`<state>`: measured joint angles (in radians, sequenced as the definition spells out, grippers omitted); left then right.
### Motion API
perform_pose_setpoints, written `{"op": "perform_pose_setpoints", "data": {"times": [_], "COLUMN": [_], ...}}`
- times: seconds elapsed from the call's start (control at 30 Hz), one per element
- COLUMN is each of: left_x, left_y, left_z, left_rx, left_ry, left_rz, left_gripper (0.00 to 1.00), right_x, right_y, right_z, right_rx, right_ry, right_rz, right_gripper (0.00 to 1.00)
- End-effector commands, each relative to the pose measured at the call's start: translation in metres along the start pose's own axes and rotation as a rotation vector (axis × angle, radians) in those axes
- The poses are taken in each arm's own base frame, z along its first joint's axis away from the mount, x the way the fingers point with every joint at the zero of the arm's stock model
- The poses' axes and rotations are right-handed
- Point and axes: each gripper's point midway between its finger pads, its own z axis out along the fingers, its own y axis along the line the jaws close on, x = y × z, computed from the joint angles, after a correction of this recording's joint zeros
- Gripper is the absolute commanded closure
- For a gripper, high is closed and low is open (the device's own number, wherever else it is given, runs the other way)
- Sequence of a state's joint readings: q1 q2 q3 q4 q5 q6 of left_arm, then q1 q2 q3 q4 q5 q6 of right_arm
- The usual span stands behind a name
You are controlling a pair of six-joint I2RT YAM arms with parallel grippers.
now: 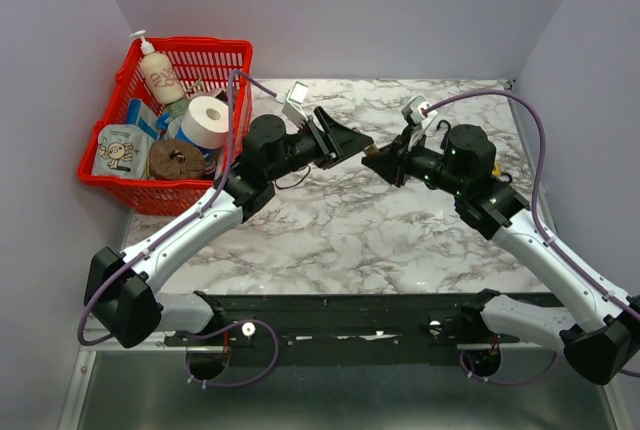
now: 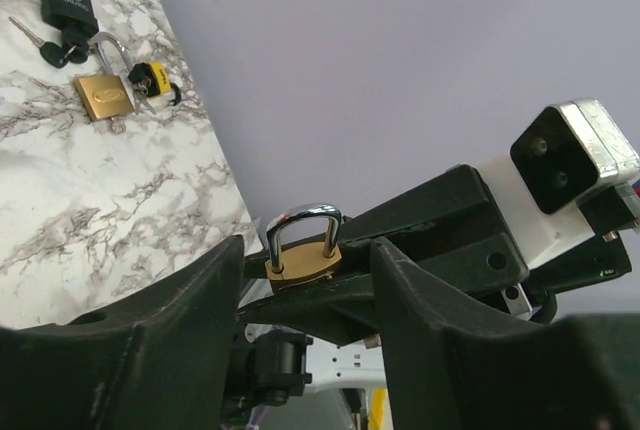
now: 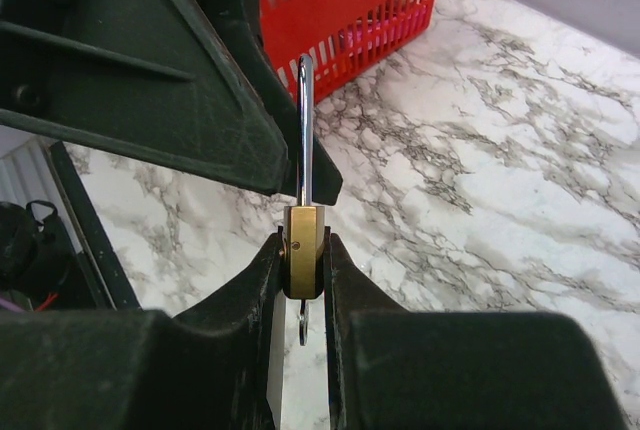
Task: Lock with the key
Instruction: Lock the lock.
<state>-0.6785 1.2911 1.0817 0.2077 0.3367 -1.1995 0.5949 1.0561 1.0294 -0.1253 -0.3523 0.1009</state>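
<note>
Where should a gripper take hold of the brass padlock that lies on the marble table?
The brass padlock lies flat on the table, so come straight down from above and pinch its body across the two narrow edges. Its thin, rounded shackle would likely slip.

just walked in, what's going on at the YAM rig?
The right gripper is clamped on a brass padlock, held in mid-air with its shackle up. The left gripper is open at the padlock and holds nothing. Other padlocks lie on the table.
</note>
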Motion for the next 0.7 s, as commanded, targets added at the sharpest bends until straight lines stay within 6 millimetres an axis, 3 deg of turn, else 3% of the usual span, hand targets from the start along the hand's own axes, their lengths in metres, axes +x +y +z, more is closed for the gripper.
{"op": "perform_pose_setpoints", "data": {"times": [0.0,0.23,0.5,0.67], "left_x": [-0.003,0.009,0.010,0.009], "left_y": [-0.004,0.002,0.008,0.006], "left_z": [0.007,0.010,0.014,0.017], "left_rx": [0.002,-0.034,-0.049,-0.046], "left_ry": [-0.022,0.003,0.004,0.004], "left_rz": [-0.024,-0.033,-0.049,-0.056], "left_gripper": [0.41,0.40,0.48,0.41], "right_x": [-0.025,-0.026,-0.022,-0.018], "right_y": [-0.007,-0.007,-0.002,0.001], "right_z": [0.003,0.007,0.011,0.013], "right_rx": [0.053,0.062,0.042,0.032], "right_ry": [-0.076,-0.076,-0.065,-0.059], "right_rz": [-0.061,-0.067,-0.074,-0.074], "right_gripper": [0.99,0.99,0.99,0.99]}}
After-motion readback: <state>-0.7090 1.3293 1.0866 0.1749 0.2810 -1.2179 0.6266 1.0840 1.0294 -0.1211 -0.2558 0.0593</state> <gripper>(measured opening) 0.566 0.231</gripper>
